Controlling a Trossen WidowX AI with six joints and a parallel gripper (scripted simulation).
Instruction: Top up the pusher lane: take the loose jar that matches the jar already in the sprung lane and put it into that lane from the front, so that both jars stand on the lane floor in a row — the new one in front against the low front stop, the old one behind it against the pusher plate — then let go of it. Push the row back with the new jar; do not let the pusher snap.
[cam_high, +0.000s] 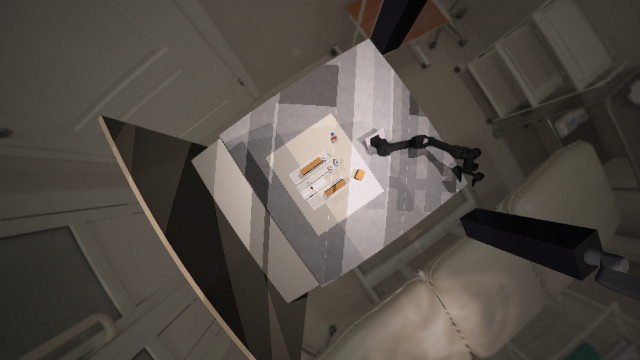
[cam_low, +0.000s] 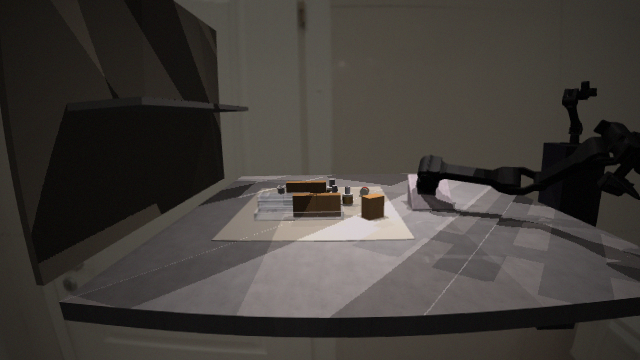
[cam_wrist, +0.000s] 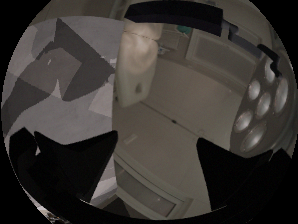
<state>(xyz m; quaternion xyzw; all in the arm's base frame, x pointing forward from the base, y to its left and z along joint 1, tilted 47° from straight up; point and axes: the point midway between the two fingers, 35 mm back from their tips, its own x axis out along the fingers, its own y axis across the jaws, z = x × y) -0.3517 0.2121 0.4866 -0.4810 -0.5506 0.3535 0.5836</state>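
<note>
The arm (cam_high: 425, 144) is reaching across the right half of the grey patterned table (cam_low: 320, 280), its black links stretching from a pale block (cam_low: 425, 197) near centre-right out toward the right edge of the exterior frame. The gripper (cam_high: 467, 175) is hanging off the table's right corner in the top view, well apart from the cream mat (cam_high: 365, 192). In the wrist view its two dark fingers are standing wide apart at the bottom of the frame with nothing between them, looking out over the table corner and the room floor.

On the mat, left of centre, a clear rack of lanes (cam_high: 315, 180) is lying diagonally. Two of its lanes are carrying orange-brown boxes (cam_high: 311, 166); the middle lane is showing a small jar (cam_high: 311, 188) with a red mark, too small to read further. Just beside the rack's upper-right end, small loose jars (cam_high: 336, 162) are standing, and one with a red and blue top (cam_high: 333, 136) is sitting further toward the top of the frame. A single orange-brown cube (cam_high: 359, 174) is resting alone on the mat, right of the rack.
</note>
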